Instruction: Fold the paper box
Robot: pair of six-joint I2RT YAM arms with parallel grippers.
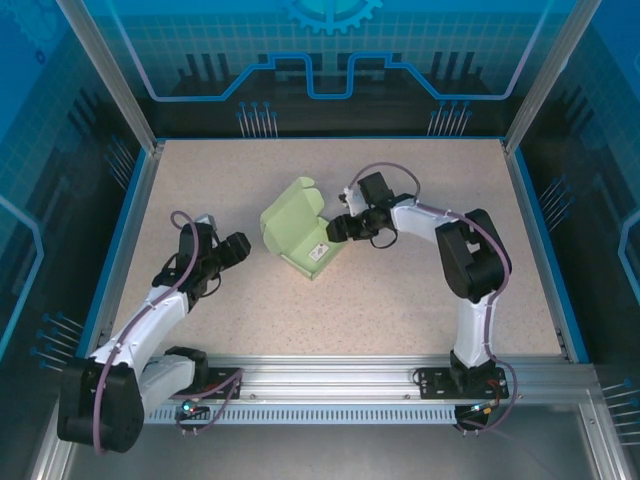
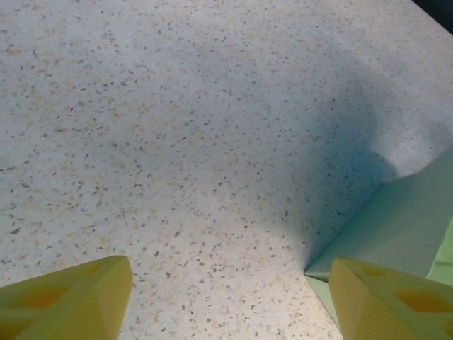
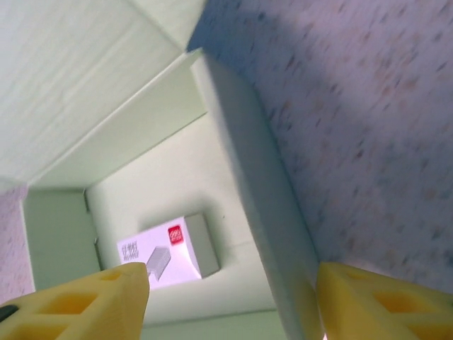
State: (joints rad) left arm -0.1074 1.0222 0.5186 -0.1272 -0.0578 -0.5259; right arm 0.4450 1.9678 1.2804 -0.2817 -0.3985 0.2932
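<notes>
Yellow fingers [image 3: 85, 301] of the right end effector [image 3: 230, 280], spread wide and gripping nothing, straddle a side wall [image 3: 248, 177] of the half-erected paper box [image 1: 293, 222] in the middle of the desk [image 1: 430, 180]; its light, easily creased card looks best pinched there. The left end effector [image 1: 238, 248] gapes empty nearby.

Bare table [image 2: 177, 127] lies before the left hand [image 2: 230, 283]; the paper box [image 2: 396, 219] blocks rightward.

Overhead; wrist close-ups on paper box [image 1: 300, 228]

Mint-green paper box [image 1: 297, 228] mid-table, partly folded, lid open.
</notes>
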